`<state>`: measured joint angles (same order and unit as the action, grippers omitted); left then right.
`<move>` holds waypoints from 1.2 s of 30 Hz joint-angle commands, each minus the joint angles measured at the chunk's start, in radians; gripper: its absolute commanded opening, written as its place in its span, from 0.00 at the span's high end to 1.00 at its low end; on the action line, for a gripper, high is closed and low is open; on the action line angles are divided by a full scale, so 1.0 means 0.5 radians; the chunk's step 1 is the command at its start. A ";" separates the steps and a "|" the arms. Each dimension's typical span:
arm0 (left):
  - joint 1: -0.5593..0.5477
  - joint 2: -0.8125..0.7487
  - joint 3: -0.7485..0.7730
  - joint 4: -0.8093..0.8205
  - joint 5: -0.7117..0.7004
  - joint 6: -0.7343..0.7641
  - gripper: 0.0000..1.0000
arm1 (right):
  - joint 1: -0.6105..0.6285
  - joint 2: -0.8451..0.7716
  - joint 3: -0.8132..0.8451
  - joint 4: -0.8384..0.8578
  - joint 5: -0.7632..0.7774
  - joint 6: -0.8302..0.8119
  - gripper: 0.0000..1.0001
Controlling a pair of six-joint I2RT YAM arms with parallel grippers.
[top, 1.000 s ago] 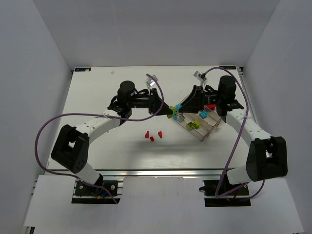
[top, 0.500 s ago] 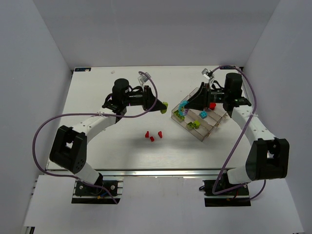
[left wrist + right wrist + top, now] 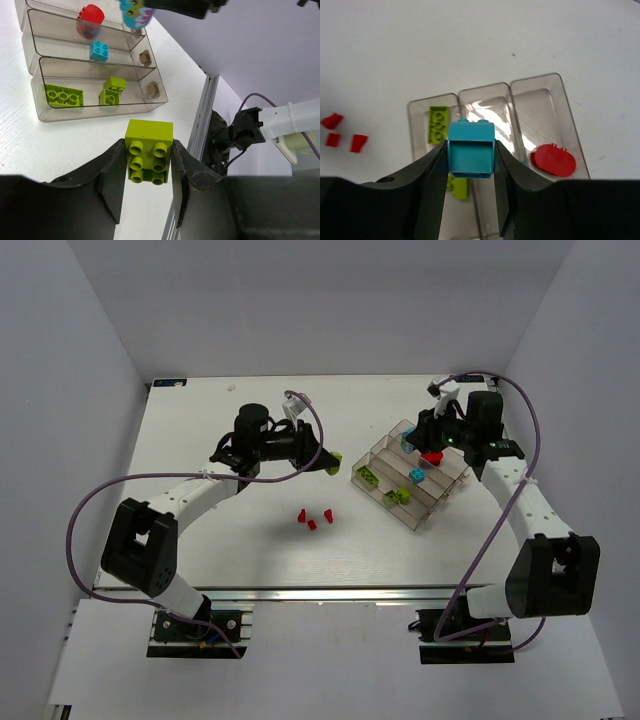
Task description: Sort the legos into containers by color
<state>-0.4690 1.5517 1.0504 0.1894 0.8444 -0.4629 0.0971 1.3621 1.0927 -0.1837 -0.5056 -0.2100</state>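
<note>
- Two bricks are held: the right claw pinches a blue brick directly above the tray's middle slot.
- The left claw pinches a green brick; the tray lies to its right, green slot nearest.

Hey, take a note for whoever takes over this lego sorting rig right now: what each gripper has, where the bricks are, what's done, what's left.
The left gripper is shut on a yellow-green brick, off to the side of the tray.
The right gripper is shut on a cyan brick above the tray.
Done: green bricks in the end compartment, a cyan one in the next, a red round piece in the one after.
Left: drop both held bricks with their colors, then sort the three red pieces loose on the table.
</note>
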 commanded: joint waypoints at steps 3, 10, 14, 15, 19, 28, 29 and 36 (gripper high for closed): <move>-0.025 -0.118 0.022 -0.001 -0.060 0.021 1.00 | 0.005 0.178 0.048 -0.010 0.416 -0.273 1.00; -0.080 0.050 0.169 -0.032 -0.103 -0.050 1.00 | 0.002 0.430 0.106 -0.022 0.477 -0.332 1.00; -0.133 0.142 0.264 -0.081 -0.185 -0.053 1.00 | 0.002 0.488 0.125 -0.068 0.425 -0.344 1.00; -0.160 0.164 0.307 -0.102 -0.204 -0.056 1.00 | 0.002 0.494 0.122 -0.071 0.422 -0.350 0.89; -0.261 0.338 0.436 -0.161 -0.277 -0.059 1.00 | -0.001 0.507 0.119 -0.099 0.379 -0.359 0.67; -0.451 0.642 0.736 -0.256 -0.535 -0.145 1.00 | -0.013 0.270 0.042 -0.056 0.220 -0.273 0.29; -0.452 0.691 0.767 -0.289 -0.575 -0.148 1.00 | -0.013 0.219 0.036 -0.050 0.211 -0.243 0.29; -0.544 0.866 0.906 -0.367 -1.050 -0.334 1.00 | -0.120 -0.300 -0.258 0.323 0.278 0.250 0.71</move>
<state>-0.7303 1.9808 1.4647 0.0360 0.4675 -0.5682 0.0746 1.3285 1.0183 -0.1596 -0.3759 -0.2508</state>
